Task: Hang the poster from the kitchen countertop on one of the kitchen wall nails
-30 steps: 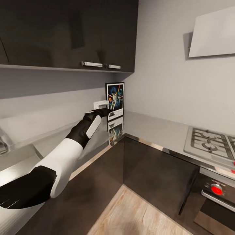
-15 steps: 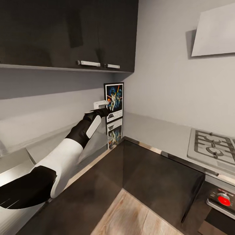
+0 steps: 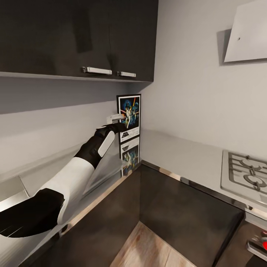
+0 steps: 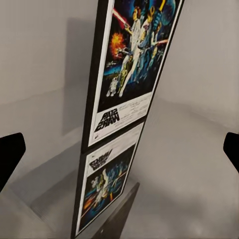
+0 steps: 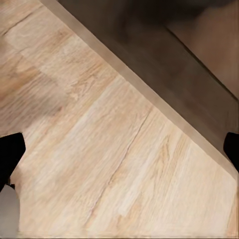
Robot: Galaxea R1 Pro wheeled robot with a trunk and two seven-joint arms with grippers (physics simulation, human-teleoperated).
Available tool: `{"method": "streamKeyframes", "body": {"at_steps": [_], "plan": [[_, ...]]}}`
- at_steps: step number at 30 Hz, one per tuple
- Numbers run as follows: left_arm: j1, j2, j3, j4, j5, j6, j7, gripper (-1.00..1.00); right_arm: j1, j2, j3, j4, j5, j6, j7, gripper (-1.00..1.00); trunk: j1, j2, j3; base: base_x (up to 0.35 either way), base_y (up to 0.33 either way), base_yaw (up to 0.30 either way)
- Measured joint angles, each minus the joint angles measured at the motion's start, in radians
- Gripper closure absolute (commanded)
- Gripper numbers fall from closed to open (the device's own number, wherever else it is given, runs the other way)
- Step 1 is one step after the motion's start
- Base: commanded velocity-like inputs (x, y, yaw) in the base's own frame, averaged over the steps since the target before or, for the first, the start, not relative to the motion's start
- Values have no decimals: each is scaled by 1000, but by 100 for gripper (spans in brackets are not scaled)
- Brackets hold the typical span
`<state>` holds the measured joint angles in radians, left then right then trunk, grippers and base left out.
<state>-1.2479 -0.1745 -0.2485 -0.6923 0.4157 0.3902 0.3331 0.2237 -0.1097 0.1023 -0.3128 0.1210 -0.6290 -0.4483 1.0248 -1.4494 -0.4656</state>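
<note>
The poster (image 3: 129,116) stands upright in the corner on the kitchen countertop (image 3: 174,152), leaning against the wall, and the glossy slab mirrors it. In the left wrist view the poster (image 4: 132,64) is close ahead, with its title just above the reflection. My left gripper (image 3: 119,123) reaches out to the poster's left edge and is open. Its fingers (image 4: 10,154) sit wide apart at the frame's sides, with nothing between them. My right gripper (image 5: 119,152) hangs open over the wooden floor (image 5: 114,164).
Dark upper cabinets (image 3: 92,37) hang above the poster. A gas hob (image 3: 246,176) is set into the slab at the right, below a white hood (image 3: 246,33). Part of the steel sink (image 3: 11,189) lies at the left. Dark lower cabinets (image 3: 178,207) line the floor corner.
The whole head view has moved in towards the corner, so the hob and hood slid towards the right edge. My left arm keeps its place at the poster's left edge.
</note>
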Motion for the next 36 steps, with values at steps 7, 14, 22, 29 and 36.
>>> {"method": "streamKeyframes", "body": {"at_steps": [7,14,22,29,36], "plan": [[0,0,0,-14,0,1,0,-100,-1,6,1,34,-1,0,3,-100,0,0,0,105,-80,0],[0,0,-1,-36,0,3,0,-100,-2,26,1,51,-1,1,2,-100,0,0,0,11,-6,0],[0,0,0,-44,-1,10,0,-100,-2,30,1,54,-1,1,2,-100,0,0,0,76,-1,0],[-17,0,-11,-61,-18,8,17,-100,-19,13,4,37,2,-11,-15,-100,0,0,0,5,0,0],[-57,0,-11,-101,-20,8,28,-100,-55,10,4,-3,4,-11,-18,-100,0,0,0,0,0,0]]}}
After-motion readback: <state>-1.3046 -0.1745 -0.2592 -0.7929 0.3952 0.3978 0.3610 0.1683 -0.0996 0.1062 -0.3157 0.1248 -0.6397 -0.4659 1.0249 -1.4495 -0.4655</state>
